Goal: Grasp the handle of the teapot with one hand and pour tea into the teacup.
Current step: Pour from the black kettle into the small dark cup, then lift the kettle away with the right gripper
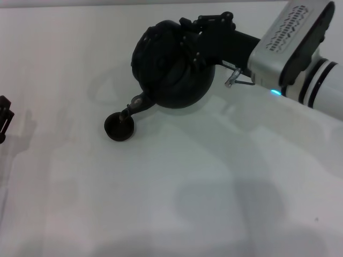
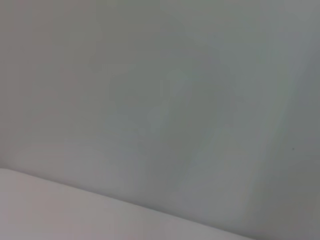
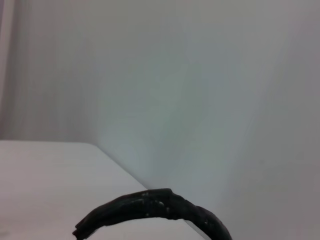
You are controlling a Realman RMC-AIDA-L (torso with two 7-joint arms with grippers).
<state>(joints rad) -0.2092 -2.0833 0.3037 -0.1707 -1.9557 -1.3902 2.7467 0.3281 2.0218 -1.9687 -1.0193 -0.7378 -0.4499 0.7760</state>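
Bench (image 1: 171,203) stretches pale and wide under everything; right end effector (image 1: 195,40) is clamped on the handle (image 1: 185,45) of the teapot (image 1: 171,67), tilted so its spout (image 1: 135,104) dips over the teacup (image 1: 119,127) near the bench's left-centre; left end effector (image 1: 4,118) sits parked at the far left, fingers' state I cannot tell; tip further or drift sideways and tea, I reckon, misses that tiny cup

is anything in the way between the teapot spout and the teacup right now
Nothing visible is. In the head view the right gripper holds the teapot tilted by its handle, and the spout reaches right over the teacup. The left gripper sits far off at the table's edge.
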